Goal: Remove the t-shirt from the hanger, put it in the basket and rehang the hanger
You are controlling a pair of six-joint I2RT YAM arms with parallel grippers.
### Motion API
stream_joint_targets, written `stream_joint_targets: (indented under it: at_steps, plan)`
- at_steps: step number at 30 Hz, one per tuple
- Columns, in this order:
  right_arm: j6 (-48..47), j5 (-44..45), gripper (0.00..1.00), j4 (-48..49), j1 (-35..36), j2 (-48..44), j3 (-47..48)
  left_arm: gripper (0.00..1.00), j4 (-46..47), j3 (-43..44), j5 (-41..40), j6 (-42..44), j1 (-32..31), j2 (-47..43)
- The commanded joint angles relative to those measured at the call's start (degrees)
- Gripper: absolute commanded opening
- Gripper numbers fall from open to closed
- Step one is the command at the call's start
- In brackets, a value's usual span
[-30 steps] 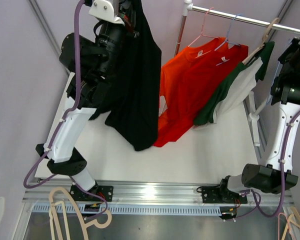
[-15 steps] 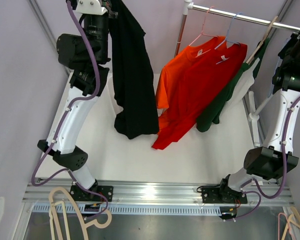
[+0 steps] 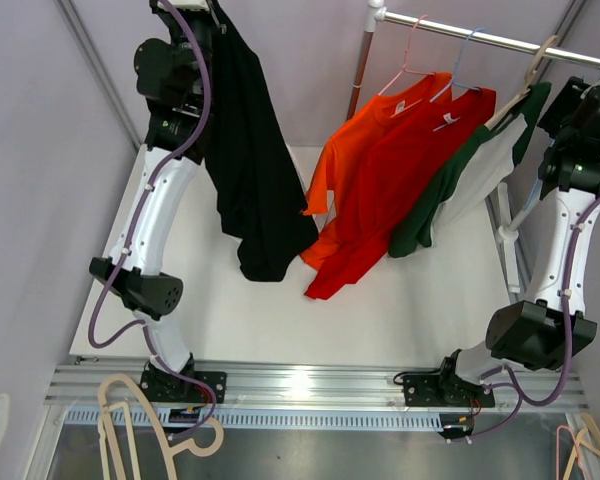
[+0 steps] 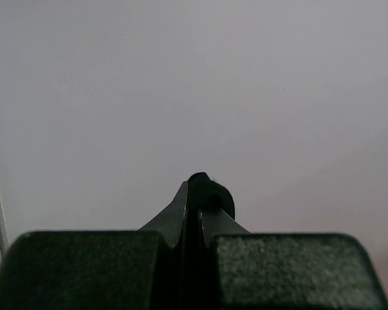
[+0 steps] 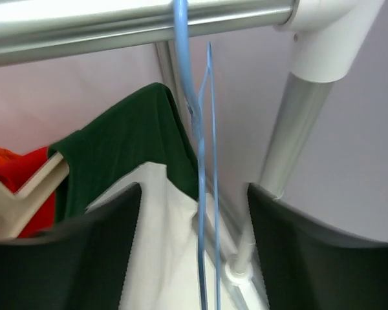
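The black t-shirt (image 3: 255,170) hangs free of any hanger from the top left, its hem just above the white table (image 3: 400,300). My left gripper (image 4: 197,194) is shut on a fold of the black t-shirt (image 4: 210,192); in the top view it is cut off by the upper edge. My right gripper (image 5: 194,194) is open at the rack's right end. A bare blue wire hanger (image 5: 200,213) hangs from the rod (image 5: 116,26) between its fingers, touching neither. The right arm (image 3: 580,150) stands tall at the right.
On the rod (image 3: 480,38) hang an orange t-shirt (image 3: 355,160), a red t-shirt (image 3: 410,170) and a green-and-white t-shirt (image 3: 450,190). The rack's post (image 5: 297,123) is just right of my right fingers. Spare wooden hangers (image 3: 130,420) lie below the table's near edge.
My left arm has swung across and slightly down, the black t-shirt still hanging from its gripper. The right jaws have come apart; that arm barely moved.
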Motion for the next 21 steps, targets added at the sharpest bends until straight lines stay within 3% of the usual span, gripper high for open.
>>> stream_joint_targets:
  at_steps: [1, 4, 6, 13, 17, 21]
  plan:
    - [0.52, 1.58, 0.75, -0.77, -0.23, -5.10, 0.38, 0.01, 1.77, 3.71, 0.84, -4.59, 2.37, 0.65]
    - [1.23, 2.80, 0.94, -1.65, -0.22, -7.04, -0.76, 0.01, 1.60, 3.70, 2.07, -6.95, 3.95, 2.14]
    - [2.11, 3.42, 0.99, -2.79, -0.14, -9.06, -1.64, 0.01, 2.12, 3.44, 1.90, -7.66, 4.31, 2.93]
    - [3.16, 2.90, 0.99, -5.61, -0.14, -14.51, -3.05, 0.01, -1.74, -1.91, 6.73, -13.02, 5.37, 5.31]
    - [5.00, 0.18, 1.00, -7.80, -0.23, -14.61, 0.62, 0.01, -2.71, -13.57, 5.94, -21.00, 5.19, 3.47]
    - [8.52, -8.67, 1.00, -12.54, -0.23, -13.03, 6.16, 0.01, -11.30, -17.39, 0.95, -27.26, 4.40, 3.81]
